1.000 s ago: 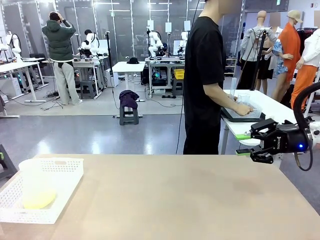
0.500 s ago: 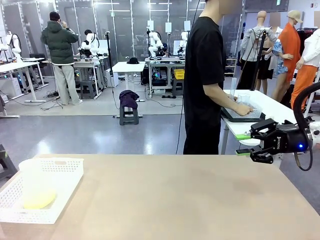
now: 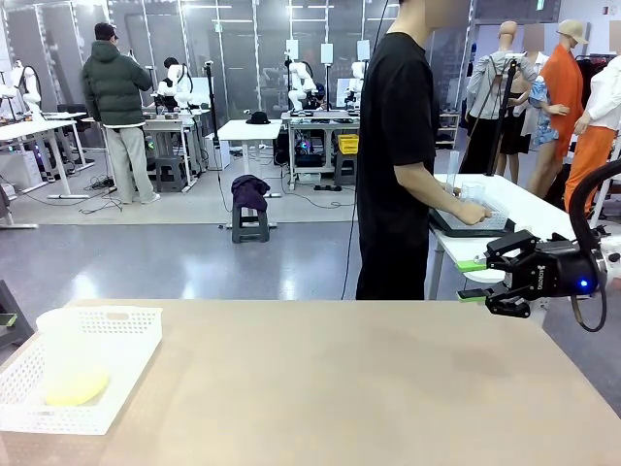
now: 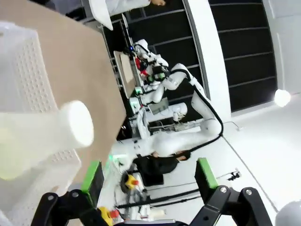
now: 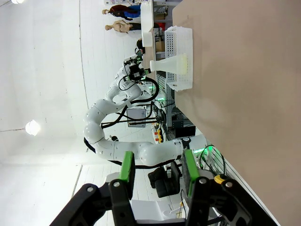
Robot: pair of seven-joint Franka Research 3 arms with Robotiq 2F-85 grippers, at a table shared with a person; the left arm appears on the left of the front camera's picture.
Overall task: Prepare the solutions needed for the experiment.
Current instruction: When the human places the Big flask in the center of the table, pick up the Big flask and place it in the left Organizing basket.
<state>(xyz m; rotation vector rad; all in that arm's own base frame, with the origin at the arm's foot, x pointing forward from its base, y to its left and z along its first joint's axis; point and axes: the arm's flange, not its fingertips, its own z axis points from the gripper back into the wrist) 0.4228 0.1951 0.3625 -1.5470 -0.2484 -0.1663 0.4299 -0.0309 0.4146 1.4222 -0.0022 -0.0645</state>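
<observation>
Front camera faces across the table (image 3: 340, 388); both rolled wrist cameras share it.

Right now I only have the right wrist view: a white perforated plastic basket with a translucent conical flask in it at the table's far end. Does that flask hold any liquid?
Observer: Yes. The front view shows pale yellow liquid pooled at the bottom of the flask.
Operator: Is the left gripper holding it?
Observer: No. Its own wrist view shows the left gripper open and empty, with the flask's neck beyond its fingers, untouched.
Operator: And the person?
Observer: The person in a black T-shirt stands at the far side, hand at a dark tray on a white side table.
</observation>
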